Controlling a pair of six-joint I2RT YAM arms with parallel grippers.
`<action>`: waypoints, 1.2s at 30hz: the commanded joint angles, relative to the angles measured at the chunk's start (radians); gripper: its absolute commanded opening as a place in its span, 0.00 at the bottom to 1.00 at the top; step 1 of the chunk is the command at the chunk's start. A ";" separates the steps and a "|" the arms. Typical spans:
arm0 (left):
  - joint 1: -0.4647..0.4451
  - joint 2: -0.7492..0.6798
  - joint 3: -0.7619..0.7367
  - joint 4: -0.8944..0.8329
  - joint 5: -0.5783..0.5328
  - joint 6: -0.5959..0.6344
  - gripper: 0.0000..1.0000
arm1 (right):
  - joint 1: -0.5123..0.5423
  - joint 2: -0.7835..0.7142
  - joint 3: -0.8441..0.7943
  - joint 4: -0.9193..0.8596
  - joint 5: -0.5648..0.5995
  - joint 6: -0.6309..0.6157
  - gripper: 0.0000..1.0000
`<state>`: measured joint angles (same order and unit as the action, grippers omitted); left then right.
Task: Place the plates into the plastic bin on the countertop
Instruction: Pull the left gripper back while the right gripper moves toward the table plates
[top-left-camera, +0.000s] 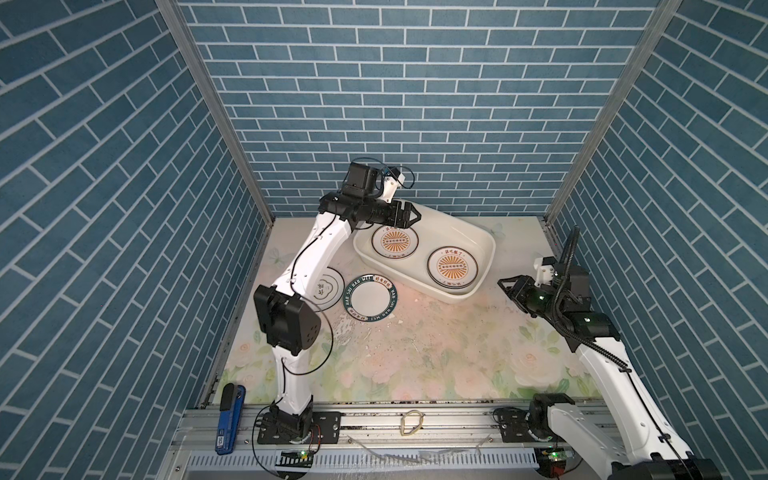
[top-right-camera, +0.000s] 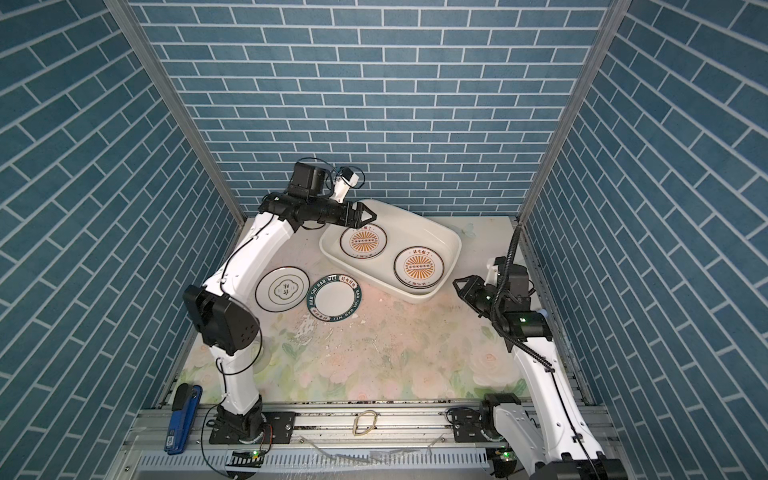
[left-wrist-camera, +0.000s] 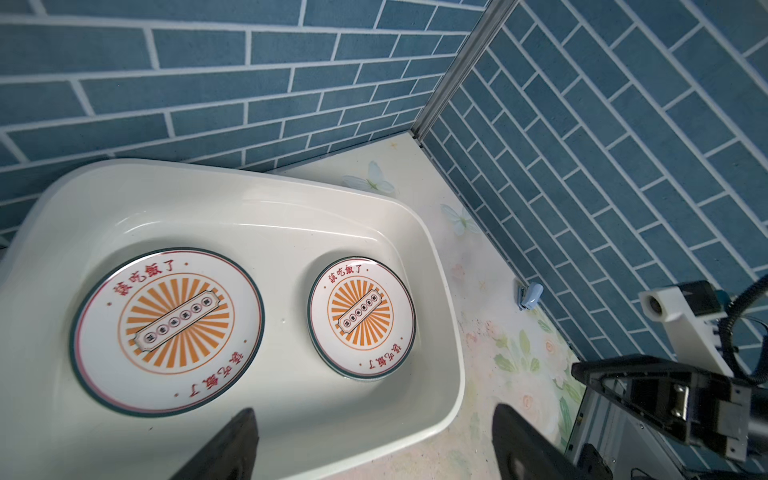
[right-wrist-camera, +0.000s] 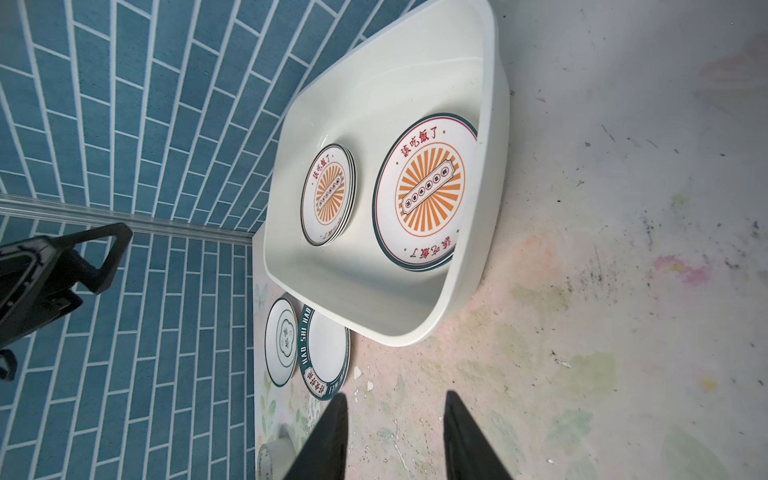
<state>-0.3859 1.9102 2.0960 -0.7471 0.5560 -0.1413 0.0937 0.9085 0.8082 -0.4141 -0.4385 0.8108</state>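
Left hand (left-wrist-camera: 376, 411): spread, empty, above the plastic bin's (left-wrist-camera: 249, 208) left sunburst stack (left-wrist-camera: 170, 332) (clear of the rim).
Right hand (right-wrist-camera: 397, 395): part-spread, empty, parked aside; I judge for room.
Remaining: green-lettered plate (top-left-camera: 370, 298), quatrefoil plate (top-right-camera: 282, 289), flat on bench (top-left-camera: 415, 365) beside bin.

Cream plastic bin (top-left-camera: 461, 235), askew by worktop (top-left-camera: 436, 345) far edge, holding far sunburst plate (top-left-camera: 394, 241) and near sunburst plate (top-left-camera: 453, 266) flat, apart. Green-lettered plate (top-left-camera: 370, 304) and quatrefoil plate (top-right-camera: 282, 289) flat, touching, nearer left edge.
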 joint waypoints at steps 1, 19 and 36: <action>0.004 -0.084 -0.103 0.008 -0.066 0.048 0.93 | 0.011 0.002 0.054 0.029 -0.050 -0.019 0.40; 0.226 -0.484 -0.544 0.045 -0.104 0.042 0.98 | 0.240 0.036 0.082 0.072 -0.051 -0.042 0.42; 0.314 -0.620 -0.930 0.171 -0.036 0.024 0.98 | 0.640 0.179 -0.075 0.376 0.175 0.027 0.41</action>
<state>-0.0822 1.3151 1.1820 -0.6422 0.4789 -0.1005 0.6922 1.0359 0.7620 -0.1406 -0.3454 0.8150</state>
